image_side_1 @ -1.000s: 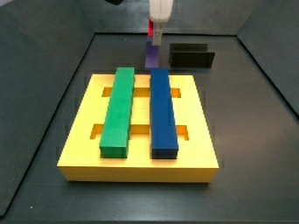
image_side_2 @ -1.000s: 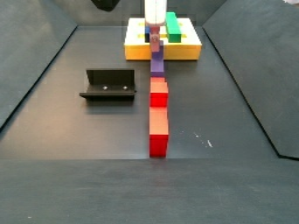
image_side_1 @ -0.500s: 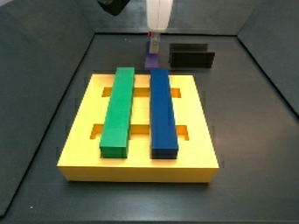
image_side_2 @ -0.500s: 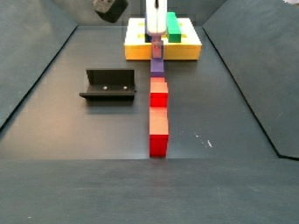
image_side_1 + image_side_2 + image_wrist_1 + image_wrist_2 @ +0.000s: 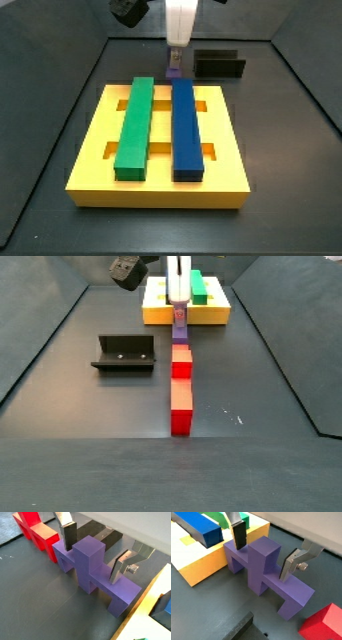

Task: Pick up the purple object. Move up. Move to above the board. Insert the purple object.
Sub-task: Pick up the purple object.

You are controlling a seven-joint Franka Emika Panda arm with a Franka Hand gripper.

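Two silver fingers (image 5: 67, 531) straddle the raised block of the purple object (image 5: 95, 571), and in both wrist views the gripper (image 5: 264, 553) sits low over it with the plates spread, a gap showing on each side of the block, so nothing is clamped. The purple object rests on the dark floor between the board (image 5: 160, 150) and a row of red blocks (image 5: 181, 391), its one end just beside the board's yellow edge (image 5: 204, 564) and its other end by the nearest red block (image 5: 44, 536). On the board, a green bar (image 5: 135, 125) and a long dark blue bar (image 5: 186, 128) lie side by side across the rectangular slots. The fixture (image 5: 124, 353) stands apart to one side on the floor, and in a side view it shows behind the board (image 5: 218, 64).
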